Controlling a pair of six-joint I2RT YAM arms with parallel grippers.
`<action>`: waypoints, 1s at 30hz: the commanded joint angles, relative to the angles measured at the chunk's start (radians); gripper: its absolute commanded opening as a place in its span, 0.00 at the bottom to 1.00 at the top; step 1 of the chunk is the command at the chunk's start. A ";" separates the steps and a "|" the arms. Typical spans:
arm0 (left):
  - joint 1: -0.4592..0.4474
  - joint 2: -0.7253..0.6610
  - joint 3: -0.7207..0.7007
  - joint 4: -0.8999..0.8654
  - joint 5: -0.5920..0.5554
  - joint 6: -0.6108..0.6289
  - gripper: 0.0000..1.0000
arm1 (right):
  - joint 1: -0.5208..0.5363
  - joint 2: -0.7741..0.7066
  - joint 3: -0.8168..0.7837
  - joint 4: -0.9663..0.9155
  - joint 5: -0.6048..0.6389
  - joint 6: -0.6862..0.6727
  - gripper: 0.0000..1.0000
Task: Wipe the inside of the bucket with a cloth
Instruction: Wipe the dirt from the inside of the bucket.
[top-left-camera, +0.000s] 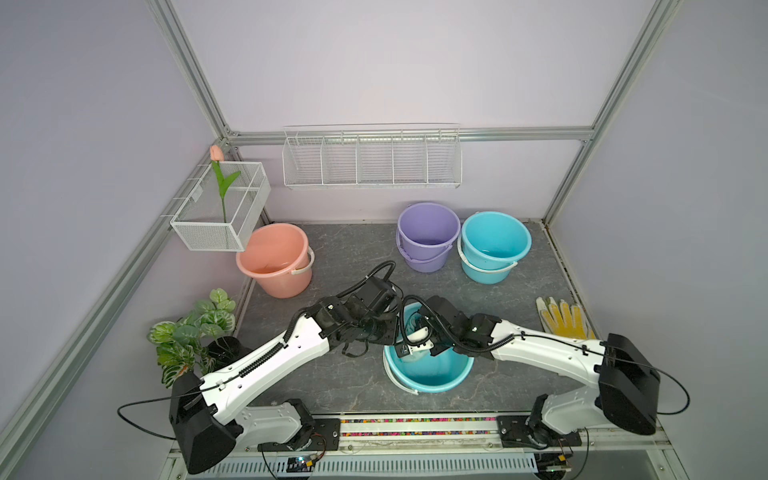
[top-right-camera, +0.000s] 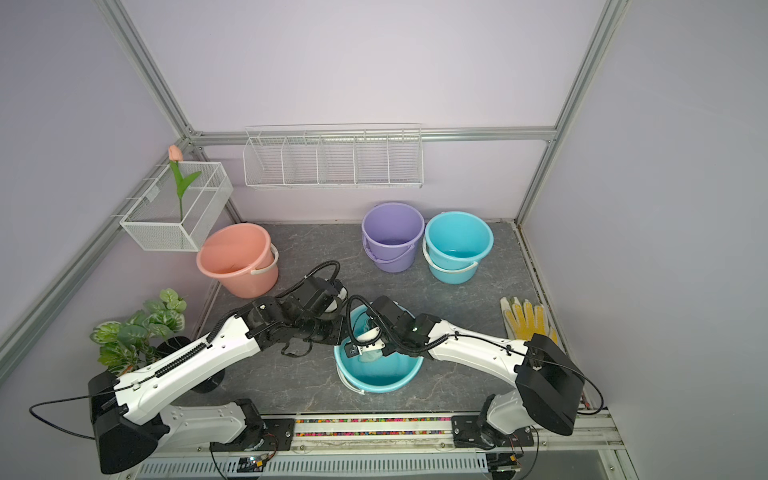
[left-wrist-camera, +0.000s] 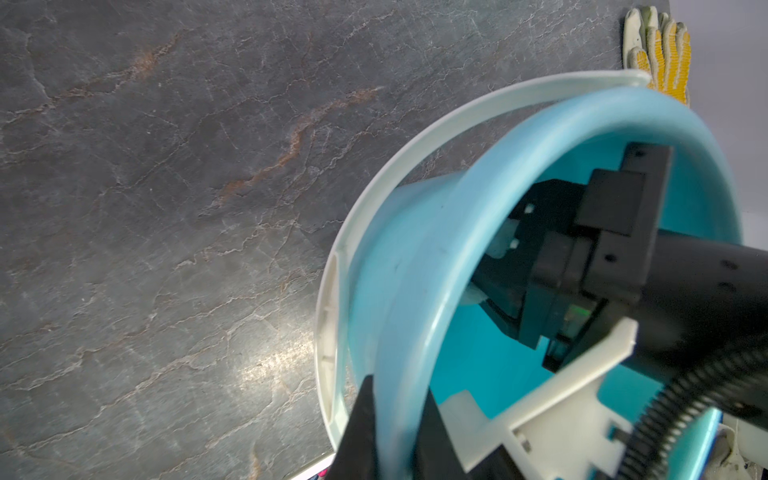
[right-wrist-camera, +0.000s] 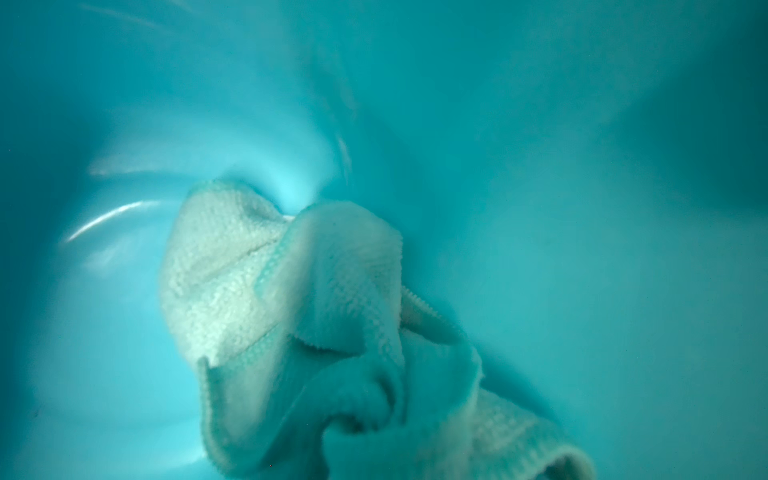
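Near the front of the grey stone-patterned bench (top-left-camera: 340, 266), both arms fold inward and meet over the bucket (top-left-camera: 432, 384), elbows out, forearms angled down. The left pincer (left-wrist-camera: 397, 415) is clamped narrow on the bucket's rolled rim, one black finger outside the wall and one inside. The right arm dips through the mouth, and its pincer (top-left-camera: 412, 352) is closed. Its fingers are buried in the cloth (right-wrist-camera: 291, 291), which bunches around them.

The bucket is smooth, glossy teal plastic with a round mouth facing up in both top views. Its white handle is folded down along the near-left side. The cloth lies inside, pale mint terry with a nubbly loop pile and a stitched hem. It is crumpled into soft folds with no clear long axis and trails from the pincer to press against the curved inner wall.

A yellow-and-white glove (top-left-camera: 565, 320) lies flat, well apart to the right.
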 joint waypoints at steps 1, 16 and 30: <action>-0.001 -0.001 0.004 0.001 -0.005 0.015 0.00 | 0.016 -0.002 0.069 -0.290 -0.006 -0.074 0.07; -0.003 0.019 -0.021 0.031 0.006 0.023 0.00 | 0.019 0.048 0.100 -0.298 -0.564 0.092 0.07; -0.003 0.033 -0.040 0.062 0.045 0.026 0.00 | 0.021 0.063 -0.148 0.479 -0.290 0.123 0.07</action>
